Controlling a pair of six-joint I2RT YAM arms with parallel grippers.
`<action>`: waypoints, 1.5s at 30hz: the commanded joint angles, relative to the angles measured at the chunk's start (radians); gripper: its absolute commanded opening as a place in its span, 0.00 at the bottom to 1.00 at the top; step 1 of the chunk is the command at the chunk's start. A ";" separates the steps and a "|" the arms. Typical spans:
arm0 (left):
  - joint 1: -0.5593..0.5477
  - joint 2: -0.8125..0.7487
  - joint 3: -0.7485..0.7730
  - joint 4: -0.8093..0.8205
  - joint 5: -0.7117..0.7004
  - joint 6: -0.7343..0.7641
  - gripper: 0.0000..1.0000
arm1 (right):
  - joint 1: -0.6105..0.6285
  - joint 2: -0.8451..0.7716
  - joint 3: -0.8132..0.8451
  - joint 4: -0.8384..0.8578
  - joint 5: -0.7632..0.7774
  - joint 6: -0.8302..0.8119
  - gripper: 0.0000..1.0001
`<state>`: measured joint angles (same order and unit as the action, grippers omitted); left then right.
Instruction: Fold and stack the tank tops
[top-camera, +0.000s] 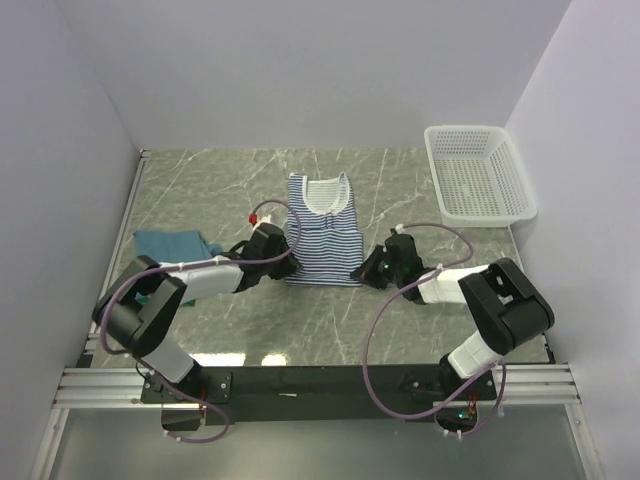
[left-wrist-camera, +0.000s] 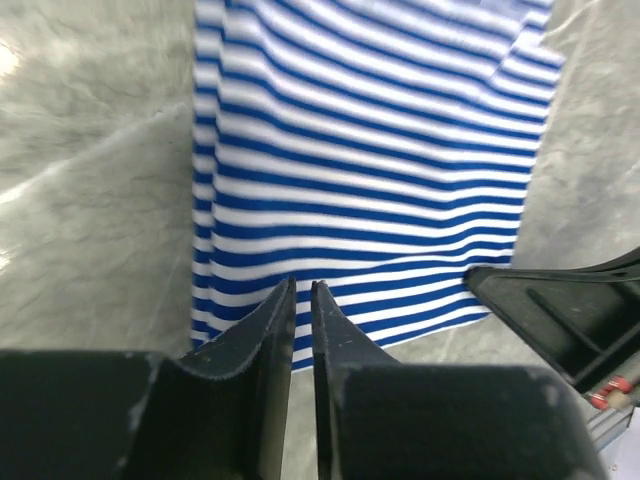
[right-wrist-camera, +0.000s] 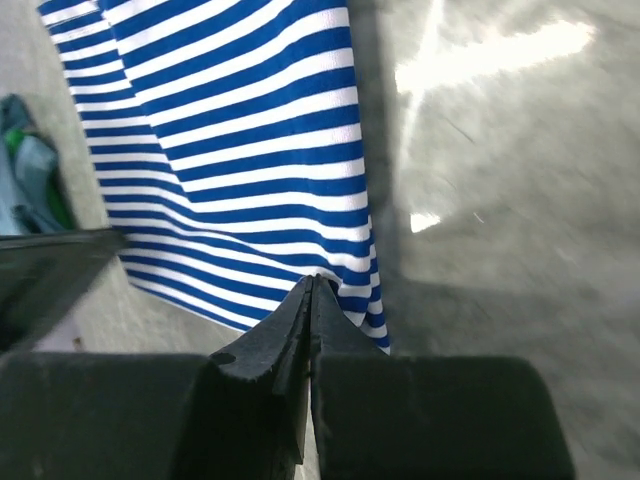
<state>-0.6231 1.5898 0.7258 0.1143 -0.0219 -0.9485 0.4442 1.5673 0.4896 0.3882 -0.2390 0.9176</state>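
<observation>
I have the striped top (top-camera: 322, 235) lying flat at the middle of the table (top-camera: 200, 190), neck toward 12 o'clock. The left gripper (left-wrist-camera: 302, 287) is narrowed to a slit at the hem corner near 7 o'clock, and the right gripper (right-wrist-camera: 312, 280) is pressed closed at the corner near 5. Shadow under both edges suggests each is close to the cloth, getting ready to carry the hem toward the neck. The teal top (top-camera: 172, 243) waits crumpled at 9 o'clock.

My 2 wrist views cut off the striped top (left-wrist-camera: 370, 170). The left arm (top-camera: 200, 278) hides part of the teal top (top-camera: 170, 243).
</observation>
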 joint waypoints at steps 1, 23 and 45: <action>0.013 -0.096 0.015 -0.054 -0.016 0.043 0.19 | -0.009 -0.075 -0.016 -0.173 0.055 -0.074 0.04; 0.016 -0.251 -0.212 0.004 0.047 -0.022 0.52 | -0.002 -0.314 -0.003 -0.411 0.135 -0.171 0.42; 0.013 -0.096 -0.289 0.156 0.033 -0.101 0.40 | 0.062 -0.158 -0.049 -0.244 0.161 -0.086 0.41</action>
<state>-0.6037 1.4616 0.4656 0.3088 0.0288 -1.0481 0.4858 1.3735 0.4561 0.1471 -0.1116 0.8215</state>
